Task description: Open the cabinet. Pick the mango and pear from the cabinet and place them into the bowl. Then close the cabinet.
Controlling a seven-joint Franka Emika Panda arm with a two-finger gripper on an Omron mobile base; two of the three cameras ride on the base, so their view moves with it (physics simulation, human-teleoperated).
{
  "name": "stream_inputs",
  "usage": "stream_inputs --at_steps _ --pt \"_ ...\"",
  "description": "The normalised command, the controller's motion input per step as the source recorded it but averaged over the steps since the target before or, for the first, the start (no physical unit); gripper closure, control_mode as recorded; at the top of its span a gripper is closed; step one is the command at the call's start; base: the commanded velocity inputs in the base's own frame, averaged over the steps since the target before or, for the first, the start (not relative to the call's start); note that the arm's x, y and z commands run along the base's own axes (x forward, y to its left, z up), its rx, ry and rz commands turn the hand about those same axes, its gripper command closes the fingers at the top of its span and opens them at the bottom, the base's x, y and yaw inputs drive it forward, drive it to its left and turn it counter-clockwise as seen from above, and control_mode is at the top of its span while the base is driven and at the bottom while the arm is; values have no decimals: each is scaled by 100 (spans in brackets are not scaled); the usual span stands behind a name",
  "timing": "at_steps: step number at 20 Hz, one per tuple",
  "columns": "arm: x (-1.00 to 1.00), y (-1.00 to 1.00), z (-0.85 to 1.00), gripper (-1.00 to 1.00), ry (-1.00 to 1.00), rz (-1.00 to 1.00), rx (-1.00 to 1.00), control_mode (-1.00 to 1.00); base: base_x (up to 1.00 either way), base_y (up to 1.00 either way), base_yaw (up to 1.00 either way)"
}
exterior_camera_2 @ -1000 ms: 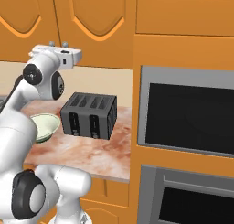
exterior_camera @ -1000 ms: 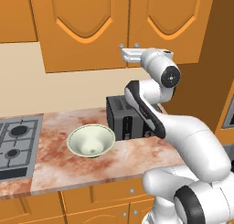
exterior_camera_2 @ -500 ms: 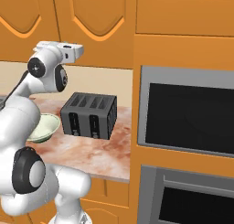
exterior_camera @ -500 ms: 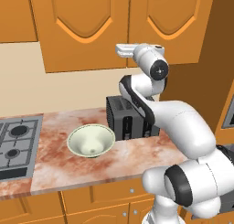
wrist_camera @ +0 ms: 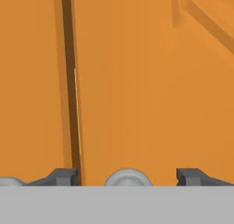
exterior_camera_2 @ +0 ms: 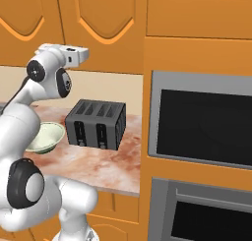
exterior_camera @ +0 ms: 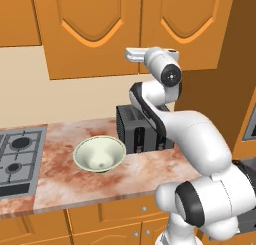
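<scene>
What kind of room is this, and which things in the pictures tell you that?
Most likely a home kitchen, in simulation. Orange wall cabinet doors hang over a marbled counter, a gas hob sits at its left end, and a black toaster stands beside a built-in oven.

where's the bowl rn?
The bowl sits on the counter in the left base view, between the stove on its left and the toaster.
</scene>
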Motion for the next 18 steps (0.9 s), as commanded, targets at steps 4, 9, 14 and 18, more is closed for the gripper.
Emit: stream_inputs --at_steps 4,9,14,18 --pt "0 0 0 100 0 0 0 -100 0 0 0" --pt "0 0 0 100 0 0 0 -100 0 0 0" --pt "0 -7 0 100 0 2 0 -100 0 0 0" --pt "-20 -28 2 100 -6 8 0 -100 0 0 0"
